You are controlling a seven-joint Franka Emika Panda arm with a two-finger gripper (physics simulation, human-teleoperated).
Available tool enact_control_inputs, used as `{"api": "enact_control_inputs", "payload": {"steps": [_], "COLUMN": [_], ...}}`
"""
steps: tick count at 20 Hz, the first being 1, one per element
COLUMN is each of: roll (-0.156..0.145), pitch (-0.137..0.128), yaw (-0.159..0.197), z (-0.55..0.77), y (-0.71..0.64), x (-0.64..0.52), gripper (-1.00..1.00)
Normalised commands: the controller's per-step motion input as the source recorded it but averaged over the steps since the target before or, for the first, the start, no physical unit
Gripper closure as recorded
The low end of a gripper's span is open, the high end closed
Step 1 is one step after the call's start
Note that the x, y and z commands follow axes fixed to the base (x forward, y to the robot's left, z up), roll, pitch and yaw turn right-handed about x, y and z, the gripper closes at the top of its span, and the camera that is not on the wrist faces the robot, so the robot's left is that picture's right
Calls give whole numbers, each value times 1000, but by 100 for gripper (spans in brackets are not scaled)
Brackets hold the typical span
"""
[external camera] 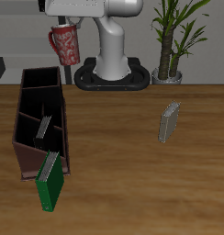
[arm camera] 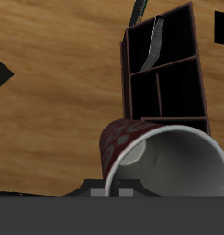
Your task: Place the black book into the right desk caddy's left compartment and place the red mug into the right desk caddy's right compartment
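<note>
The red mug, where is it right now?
The red mug is up in the air in the gripper, hanging above the far end of the wooden desk caddy, close to the robot's base.

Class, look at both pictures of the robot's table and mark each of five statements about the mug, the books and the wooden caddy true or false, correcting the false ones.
1. The gripper holds the dark red speckled mug in the air. True.
2. The thin black book lies flat on the bare table. False: it stands in the dark brown wooden caddy, by the slanted divider.
3. The green book is beside the caddy's end nearest the table's front edge. True.
4. The light grey book is inside the caddy. False: it stands on the table, apart.
5. The mug sits in the square end section. False: that section is empty.
</note>
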Motion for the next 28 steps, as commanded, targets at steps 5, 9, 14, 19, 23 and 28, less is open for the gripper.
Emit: {"api": "enact_control_inputs", "payload": {"steps": [5, 9, 14, 19, 23, 28], "roll": [-63, -22, -20, -27, -30, -25], "pitch": [-3, -4, -5, 12, -24, 36], "yaw": [-18, -11, -15, -6, 6, -33], "z": [-44, -3, 68, -41, -79, -142], "y": [-312, -159, -304, -343, -240, -340], "x": [-1, -81, -123, -152, -81, -31], "gripper": [100, 100, 100, 100, 100, 100]}}
